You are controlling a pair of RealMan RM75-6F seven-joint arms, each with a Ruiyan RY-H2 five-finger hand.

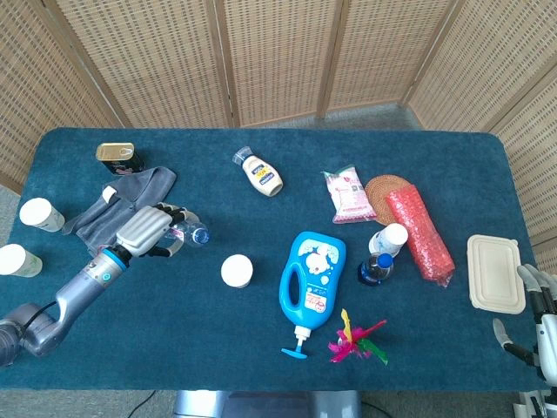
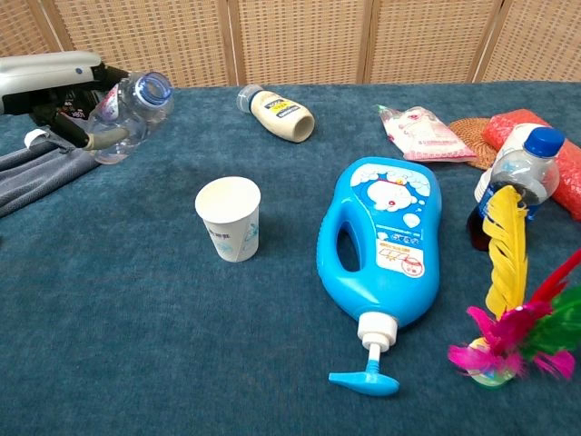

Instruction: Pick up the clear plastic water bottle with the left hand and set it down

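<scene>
Holding the water bottle (image 2: 130, 115) tilted above the table (image 2: 136, 309), left hand (image 1: 144, 230) fingers (image 2: 102, 141) wrapped around it; best righted before lowering, clear of the grey cloth (image 1: 117, 203).

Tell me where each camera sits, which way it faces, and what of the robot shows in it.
Head view: high above the near table edge, looking steeply down on the whole blue table; shows the left hand and arm, plus the right hand at the lower right corner.
Chest view: well above the table, slanting down, facing across toward the wicker screen; only the left hand shows.
Shared: left hand holding the tilted clear water bottle, the paper cup, the blue detergent bottle.
</scene>
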